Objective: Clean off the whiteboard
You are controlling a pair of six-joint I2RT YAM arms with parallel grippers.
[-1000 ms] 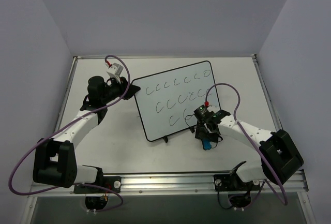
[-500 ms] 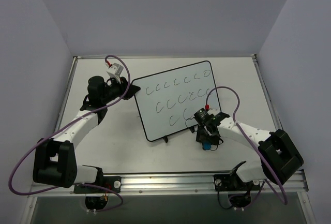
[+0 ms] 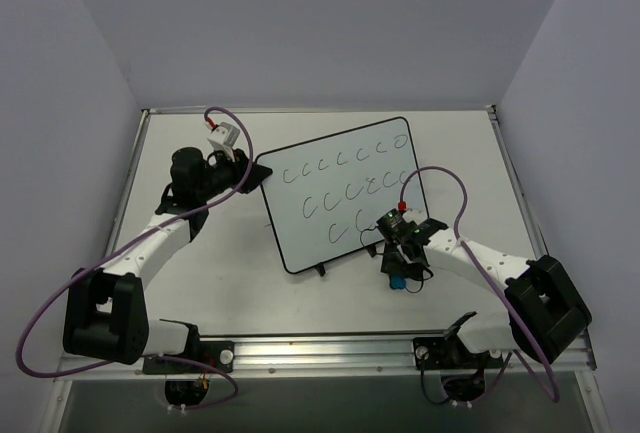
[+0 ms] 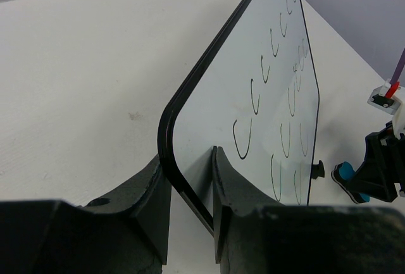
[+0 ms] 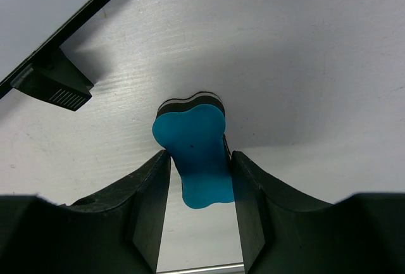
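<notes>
The whiteboard [image 3: 340,203] lies slanted at mid-table, with rows of black "c" marks on it. My left gripper [image 3: 256,179] is shut on its left corner; the left wrist view shows the black frame [image 4: 169,136] pinched between the jaws of the left gripper [image 4: 190,160]. The blue bone-shaped eraser [image 3: 398,278] lies on the table beside the board's lower right corner. My right gripper [image 3: 397,269] points down over it. In the right wrist view the right gripper [image 5: 200,155] has a finger on each side of the eraser [image 5: 190,133].
A black foot of the board [image 5: 54,81] stands just left of the eraser. White walls enclose the table [image 3: 200,283] on three sides, and a metal rail [image 3: 320,351] runs along its near edge. Purple cables [image 3: 440,178] arc above both arms.
The right gripper has sunk slightly over the eraser and its jaws have closed in on it. The left arm and the whiteboard have not moved.
</notes>
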